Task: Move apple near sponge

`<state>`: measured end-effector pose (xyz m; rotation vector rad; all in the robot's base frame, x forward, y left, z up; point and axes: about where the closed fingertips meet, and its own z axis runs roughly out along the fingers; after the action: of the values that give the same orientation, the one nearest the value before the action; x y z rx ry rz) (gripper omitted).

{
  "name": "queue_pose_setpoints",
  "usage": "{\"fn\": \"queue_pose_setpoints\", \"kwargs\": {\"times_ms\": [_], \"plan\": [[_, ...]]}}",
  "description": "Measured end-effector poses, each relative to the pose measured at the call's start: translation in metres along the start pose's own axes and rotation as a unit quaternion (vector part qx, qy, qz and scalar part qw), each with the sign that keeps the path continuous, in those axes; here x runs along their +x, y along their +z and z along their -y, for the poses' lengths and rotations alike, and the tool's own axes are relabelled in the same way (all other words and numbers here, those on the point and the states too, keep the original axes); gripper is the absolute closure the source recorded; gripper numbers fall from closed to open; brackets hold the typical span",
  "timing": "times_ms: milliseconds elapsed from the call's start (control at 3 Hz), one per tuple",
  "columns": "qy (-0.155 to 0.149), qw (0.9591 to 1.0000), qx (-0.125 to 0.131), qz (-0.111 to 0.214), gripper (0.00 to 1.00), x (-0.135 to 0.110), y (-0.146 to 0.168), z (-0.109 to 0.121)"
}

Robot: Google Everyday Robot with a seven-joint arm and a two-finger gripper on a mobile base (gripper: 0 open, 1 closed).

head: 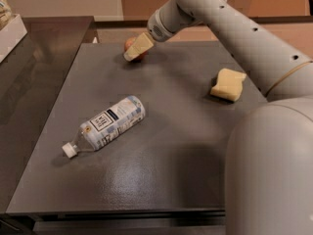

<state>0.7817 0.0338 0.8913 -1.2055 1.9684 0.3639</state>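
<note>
The small red apple sits near the far edge of the dark table, mostly hidden behind my gripper. My gripper, with cream-coloured fingers, reaches down over the apple from the right and covers its front. The pale yellow sponge lies on the right side of the table, well apart from the apple.
A clear plastic bottle with a white cap lies on its side left of the table's middle. My arm crosses over the far right of the table. A dark counter with a white box adjoins on the left.
</note>
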Motion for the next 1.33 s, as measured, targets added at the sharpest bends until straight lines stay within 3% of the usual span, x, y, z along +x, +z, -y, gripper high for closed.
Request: {"fn": "queue_pose_setpoints", "kwargs": {"times_ms": [667,1000,1333], "plan": [[0.003,0.9994,-0.031,-0.012,0.0,-0.005,0.036,-0.004],[0.008,0.999,-0.038,-0.022,0.16,-0.004,0.044,-0.004],[0.012,0.9987,-0.04,-0.031,0.39,0.0,0.044,-0.004]]}}
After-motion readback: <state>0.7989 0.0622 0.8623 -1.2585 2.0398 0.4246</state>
